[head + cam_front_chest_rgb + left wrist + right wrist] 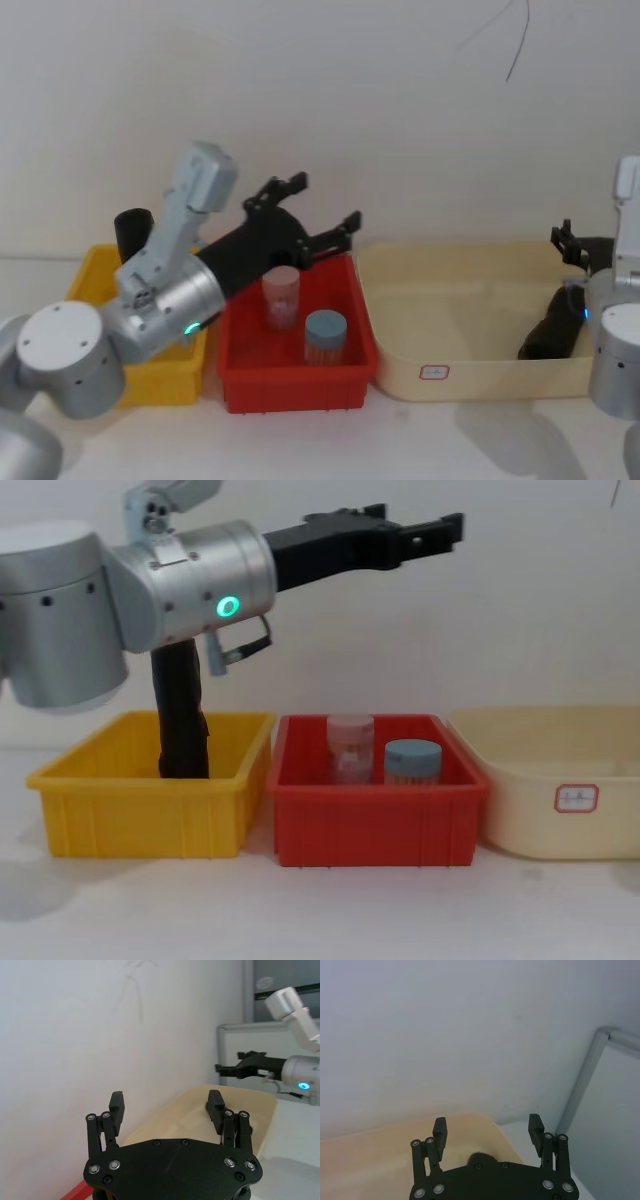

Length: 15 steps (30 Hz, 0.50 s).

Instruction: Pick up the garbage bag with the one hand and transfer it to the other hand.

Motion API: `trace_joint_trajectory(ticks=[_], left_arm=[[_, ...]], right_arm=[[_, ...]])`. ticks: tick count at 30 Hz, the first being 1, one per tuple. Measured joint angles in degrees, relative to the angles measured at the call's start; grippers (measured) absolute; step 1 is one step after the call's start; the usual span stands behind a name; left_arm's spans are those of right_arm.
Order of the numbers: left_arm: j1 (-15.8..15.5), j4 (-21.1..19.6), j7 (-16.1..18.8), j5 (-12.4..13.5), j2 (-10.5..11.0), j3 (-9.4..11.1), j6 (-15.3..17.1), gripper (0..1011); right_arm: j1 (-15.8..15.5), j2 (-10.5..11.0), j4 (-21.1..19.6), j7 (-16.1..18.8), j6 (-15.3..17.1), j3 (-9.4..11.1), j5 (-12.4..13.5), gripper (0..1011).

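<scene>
Above red bin (295, 390), left gripper (322, 203) spread wide

Pink-lidded jar (281, 297) and blue-lidded jar (325, 337) stand in the red bin (296, 390).

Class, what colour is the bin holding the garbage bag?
Yellow; the bin shows best in the chest view.

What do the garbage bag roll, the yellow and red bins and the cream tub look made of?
The garbage bag: probably thin black plastic film; faint sheen and a creased, uneven surface down the roll.
The yellow bin and the red bin: rigid moulded plastic, semi-gloss; thick rims, ribs under the lip.
The cream tub: likely smoother plastic; rounded corners, soft sheen.
</scene>
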Motion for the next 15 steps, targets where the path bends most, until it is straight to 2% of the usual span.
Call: trace_joint_trajectory(ticks=[9,15], left_arm=[[5.3,-6.6,5.9,0.9,3.3,-3.5,1.6,1000],[8.4,-9.9,9.0,1.3,5.1,-5.7,2.8,1000]], right_arm=[[-1.4,0.5,-2.7,1.4,0.2,-2.8,-2.0,1000],[-3.4,0.8,-5.3,4.1,1.1,-5.5,-3.2,1000]])
